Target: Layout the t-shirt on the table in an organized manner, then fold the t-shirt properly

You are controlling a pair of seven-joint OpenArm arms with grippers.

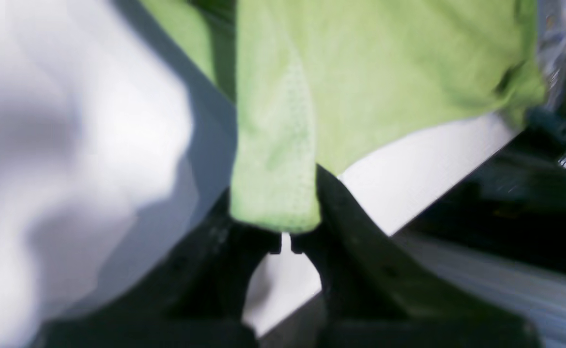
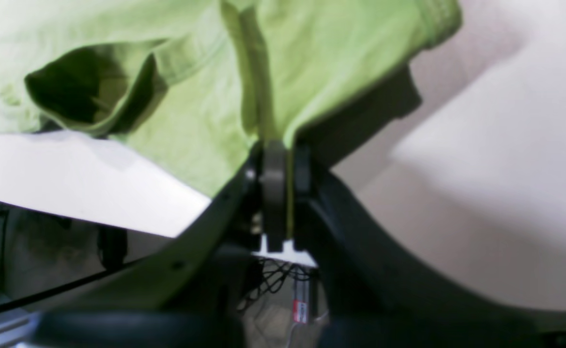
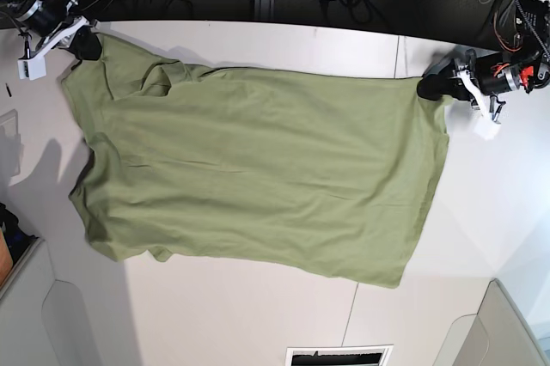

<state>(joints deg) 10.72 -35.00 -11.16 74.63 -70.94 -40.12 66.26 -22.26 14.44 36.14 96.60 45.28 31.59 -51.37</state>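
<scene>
Counting up: one t-shirt [image 3: 258,173], one table [image 3: 258,314], two grippers working it.
Table front edge: nearest the base camera, bare white panels are lying below the shirt's lower side, with a thin seam [image 3: 351,319] running down to the edge beside a small dark slot [image 3: 338,356].
T-shirt: olive-green cloth is lying spread wide and mostly flat across the middle of the table, collar end toward the base view's left, hem toward its right, soft wrinkles rippling over it.
Right gripper [image 2: 283,159]: at the far left corner in the base view, its jaws are pinching tight on a fold of the t-shirt up by the shoulder, with a sleeve opening [image 2: 77,92] gaping just beside it.
Left gripper [image 1: 288,227]: at the far right in the base view, jaws are clamping narrow on the hem corner, a strip of green hanging between the fingers [image 1: 341,212].
Far side: cables and dark gear are crowding behind the table.
Writing: none is reading clearly; both wrist views are blurring.
</scene>
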